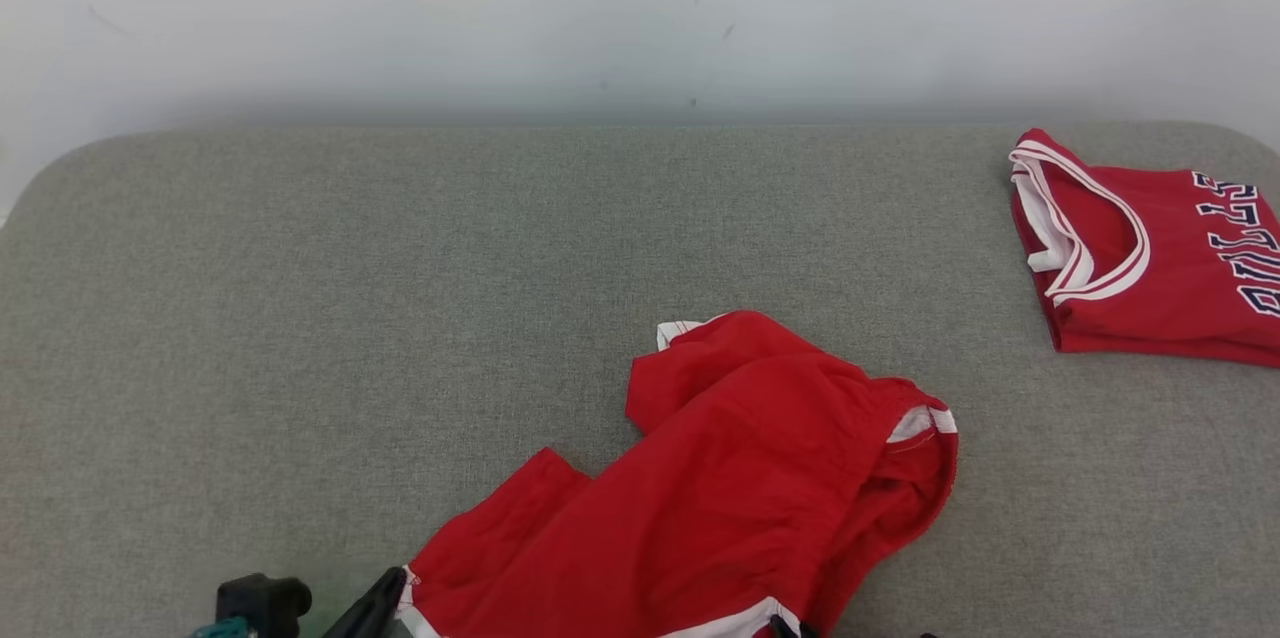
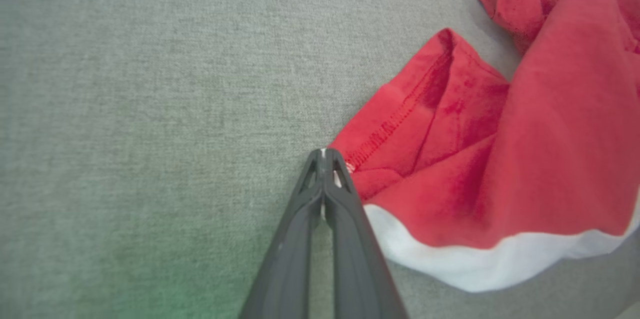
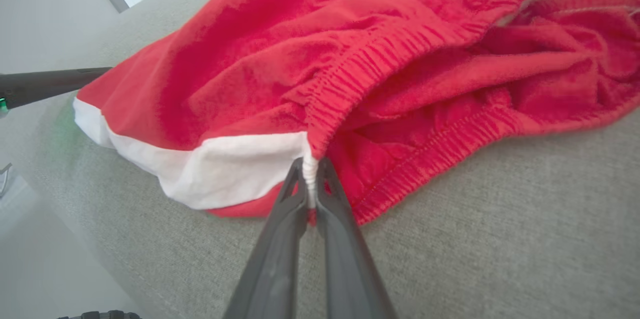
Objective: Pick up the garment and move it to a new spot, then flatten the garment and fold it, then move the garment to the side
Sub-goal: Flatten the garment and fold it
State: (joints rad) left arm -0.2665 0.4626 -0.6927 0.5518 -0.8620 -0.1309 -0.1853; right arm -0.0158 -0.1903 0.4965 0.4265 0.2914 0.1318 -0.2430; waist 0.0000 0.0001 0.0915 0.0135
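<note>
The garment (image 1: 720,478), red shorts with white trim, lies crumpled on the grey padded surface (image 1: 400,318) at the near middle. My left gripper (image 2: 324,155) is shut on the corner of a leg hem, where red cloth (image 2: 500,134) meets the white band; it sits at the garment's left end (image 1: 385,596). My right gripper (image 3: 310,171) is shut on the end of the gathered waistband of the garment (image 3: 350,59), with white and red cloth pinched between the tips. The garment's near edge runs off the bottom of the head view.
A folded red jersey (image 1: 1150,258) with white trim and dark lettering lies at the far right of the surface. A pale wall (image 1: 640,8) rises behind it. Bare grey cloth stretches to the left and the back. The surface's rounded near edge (image 3: 75,199) shows in the right wrist view.
</note>
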